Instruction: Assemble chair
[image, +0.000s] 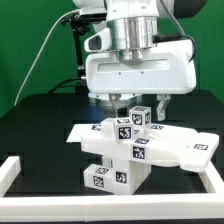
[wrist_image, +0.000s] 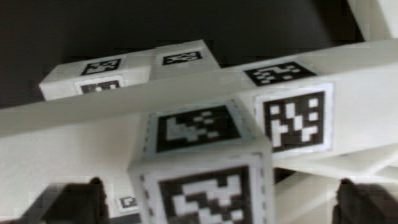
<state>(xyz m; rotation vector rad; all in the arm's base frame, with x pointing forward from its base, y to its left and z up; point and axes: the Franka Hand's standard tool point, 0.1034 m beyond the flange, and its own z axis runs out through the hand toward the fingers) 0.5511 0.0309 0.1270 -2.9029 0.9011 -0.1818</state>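
The chair parts are glossy white tagged blocks. In the exterior view they form a stack (image: 122, 150) in the middle of the black table: a tagged block at the bottom (image: 110, 177), flat panels across it, and small tagged cubes on top (image: 132, 120). A flat panel (image: 188, 150) reaches toward the exterior view's right. My gripper (image: 131, 103) hangs straight over the top cubes, fingers down on either side. In the wrist view a tagged upright bar (wrist_image: 205, 150) stands between my dark fingers (wrist_image: 80, 203), with a gap on each side. The gripper (wrist_image: 222, 205) is open and holds nothing.
The white border rail (image: 20, 172) runs round the black table (image: 45, 115), near the front and the exterior view's left. Cables and a green wall lie behind the arm. A tagged flat panel (wrist_image: 134, 72) lies beyond the bar in the wrist view.
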